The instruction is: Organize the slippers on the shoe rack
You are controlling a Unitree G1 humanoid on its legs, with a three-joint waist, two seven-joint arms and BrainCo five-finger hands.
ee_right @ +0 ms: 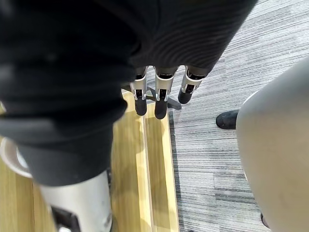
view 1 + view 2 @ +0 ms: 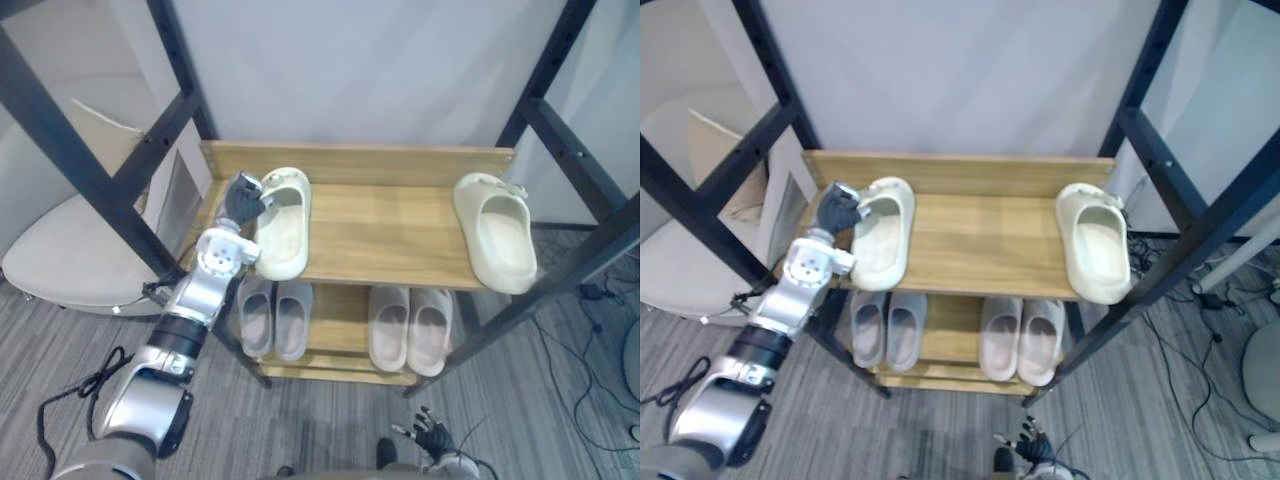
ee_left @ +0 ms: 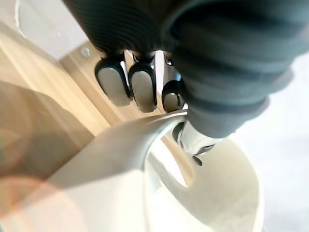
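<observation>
The left hand (image 2: 243, 199) pinches the cream slipper (image 2: 283, 235), so slide it slowly and flat toward its twin (image 2: 497, 232); the right hand (image 1: 162, 96) hangs loose.

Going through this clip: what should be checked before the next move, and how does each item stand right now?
1. Left hand grip on the left cream slipper: fingers curled over its strap, ok.
2. Thumb contact under that strap: cannot tell.
3. Right cream slipper beside its mate: not ok, it lies at the shelf's far right end.
4. Bare top shelf between the two: ok.
5. Lower-shelf slippers paired side by side: ok.
6. Right hand low, fingers straight, out of the way: ok.
</observation>
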